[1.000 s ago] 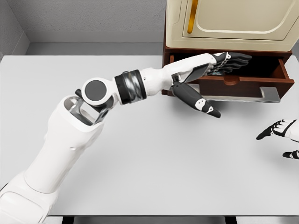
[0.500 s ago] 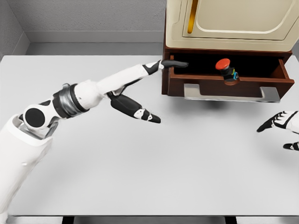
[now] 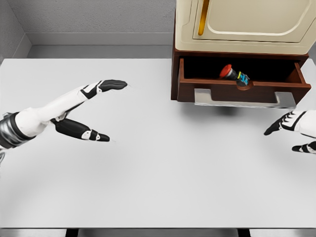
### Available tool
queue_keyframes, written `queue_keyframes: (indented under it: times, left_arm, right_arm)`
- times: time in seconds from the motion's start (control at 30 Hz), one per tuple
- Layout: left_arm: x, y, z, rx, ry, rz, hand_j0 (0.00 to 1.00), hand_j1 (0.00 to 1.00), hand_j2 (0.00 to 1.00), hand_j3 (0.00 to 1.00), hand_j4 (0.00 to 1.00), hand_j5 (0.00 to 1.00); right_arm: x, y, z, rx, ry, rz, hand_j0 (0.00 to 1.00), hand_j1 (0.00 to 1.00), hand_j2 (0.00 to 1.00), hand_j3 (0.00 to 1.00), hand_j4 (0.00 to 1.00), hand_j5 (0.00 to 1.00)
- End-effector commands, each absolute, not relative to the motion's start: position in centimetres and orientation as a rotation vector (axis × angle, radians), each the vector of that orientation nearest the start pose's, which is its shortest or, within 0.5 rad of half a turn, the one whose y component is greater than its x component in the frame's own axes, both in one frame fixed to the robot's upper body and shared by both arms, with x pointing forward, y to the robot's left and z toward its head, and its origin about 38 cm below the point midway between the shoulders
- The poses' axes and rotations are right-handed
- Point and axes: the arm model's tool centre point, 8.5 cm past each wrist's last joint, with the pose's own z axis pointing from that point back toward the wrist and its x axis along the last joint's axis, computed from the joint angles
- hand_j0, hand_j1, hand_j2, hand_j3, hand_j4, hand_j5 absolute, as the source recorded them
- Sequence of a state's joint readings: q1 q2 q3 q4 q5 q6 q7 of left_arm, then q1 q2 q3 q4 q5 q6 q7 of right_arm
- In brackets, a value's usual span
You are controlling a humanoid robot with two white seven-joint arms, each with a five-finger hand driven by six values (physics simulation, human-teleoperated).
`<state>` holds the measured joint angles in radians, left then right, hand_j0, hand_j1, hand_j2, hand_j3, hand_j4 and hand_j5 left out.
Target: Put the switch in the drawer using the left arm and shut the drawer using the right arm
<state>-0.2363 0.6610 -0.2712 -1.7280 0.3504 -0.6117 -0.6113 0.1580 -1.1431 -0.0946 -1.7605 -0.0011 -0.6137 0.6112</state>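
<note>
1. Pulled back toward nine o'clock, my left hand (image 3: 81, 111) now hovers over the bare table (image 3: 163, 173), fingers spread and empty, well clear of the cabinet (image 3: 242, 22).
2. Tipped over since half a second ago, the switch (image 3: 232, 74) lies inside the open drawer (image 3: 237, 91), at one o'clock. I judge placement done.
3. At three o'clock my right hand (image 3: 294, 131) waits below the drawer front, fingers spread, open room between.

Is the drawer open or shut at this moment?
Open. The drawer is pulled out from the cabinet, its dark inside exposed, with the red-capped switch lying tipped inside.
</note>
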Motion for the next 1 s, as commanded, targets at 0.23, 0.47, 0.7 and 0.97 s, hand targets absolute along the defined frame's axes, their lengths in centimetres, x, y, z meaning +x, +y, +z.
queue_keyframes:
  times: [0.23,0.47,0.7,0.97]
  left_arm:
    - [35.4,28.6,24.2,-0.288,-2.049,-1.359,1.0,1.0,1.0,1.0,1.0,1.0]
    - [35.3,28.5,24.2,-0.289,-2.048,-1.362,1.0,1.0,1.0,1.0,1.0,1.0]
    - [35.4,28.5,24.1,-0.292,-2.05,-1.357,1.0,1.0,1.0,1.0,1.0,1.0]
    - [35.3,28.4,24.1,-0.296,-2.052,-1.355,1.0,1.0,1.0,1.0,1.0,1.0]
  right_arm:
    - [31.4,-39.8,24.8,-0.229,-1.401,1.884,0.74,0.74,0.74,0.74,0.74,0.74]
    - [31.9,-39.4,25.4,-0.241,-1.421,1.894,0.74,0.74,0.74,0.74,0.74,0.74]
    - [32.6,-39.5,26.4,-0.276,-1.451,1.888,0.74,0.74,0.74,0.74,0.74,0.74]
    - [33.2,-39.0,26.2,-0.26,-1.457,1.893,0.74,0.74,0.74,0.74,0.74,0.74]
